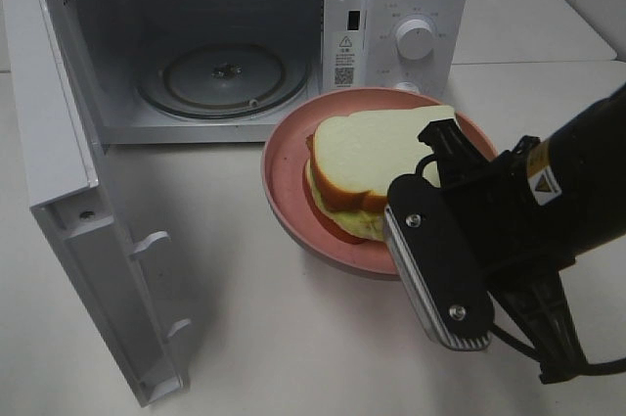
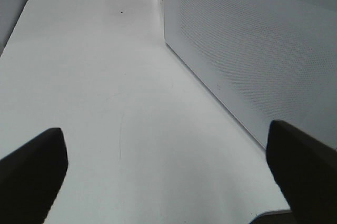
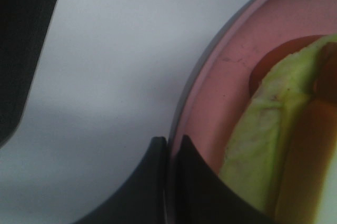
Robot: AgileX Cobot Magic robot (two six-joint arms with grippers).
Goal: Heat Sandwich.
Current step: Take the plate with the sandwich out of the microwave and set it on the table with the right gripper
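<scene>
Right hand, nearest the camera, is pinched on the rim of the pink plate whose soft, light sandwich would squash if gripped, so carrying by the plate looks wiser, while the left hand gapes wide above the counter.

White microwave, white inside and out, with a grey glass turntable and a finely dotted door panel. The table is plain white too. The plate is a soft pink. The sandwich shows pale cream bread, orange-tan crust, yellow-green filling and a red layer underneath. The right gripper is black.
</scene>
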